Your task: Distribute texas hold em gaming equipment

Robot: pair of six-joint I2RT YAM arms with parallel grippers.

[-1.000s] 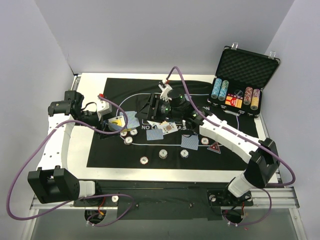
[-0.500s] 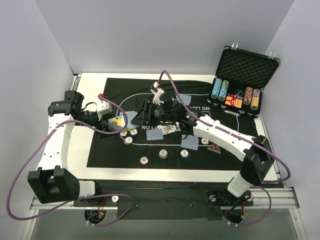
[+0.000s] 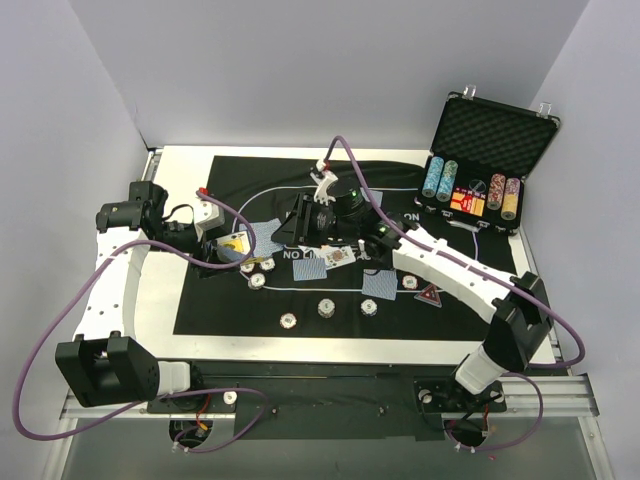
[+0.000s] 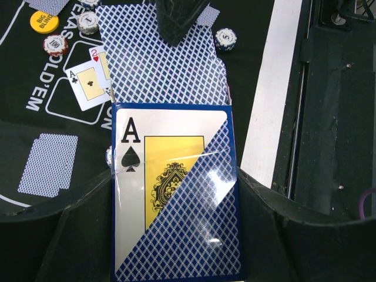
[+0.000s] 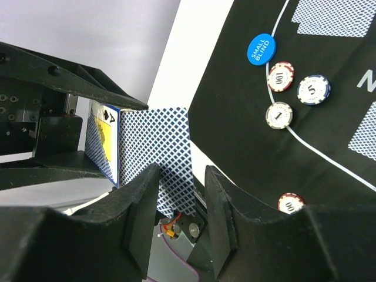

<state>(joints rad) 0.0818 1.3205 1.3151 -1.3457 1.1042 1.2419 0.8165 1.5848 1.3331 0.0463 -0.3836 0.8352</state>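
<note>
My left gripper [image 3: 228,245] is shut on an ace-of-spades card box [image 4: 173,194] over the mat's left edge. A blue-backed card [image 4: 161,64] sticks far out of the box. My right gripper [image 3: 283,233] reaches across to it. In the right wrist view the card [image 5: 167,153] stands between the fingers [image 5: 141,211], with a gap at the other finger. Blue-backed cards [image 3: 379,285], two face-up cards [image 3: 338,257], white-edged chips [image 3: 326,308], a blue disc [image 5: 261,48], a yellow disc [image 4: 44,22] and a red triangle [image 3: 431,296] lie on the mat.
An open black case [image 3: 480,190] with tall chip columns stands at the back right. The black printed mat [image 3: 200,310] covers most of the white table. Chips [image 3: 257,280] lie just under the left gripper. Grey walls close in the left and back.
The right gripper moved left toward the box, then came back slightly to the right. The left arm and the box have not moved.
</note>
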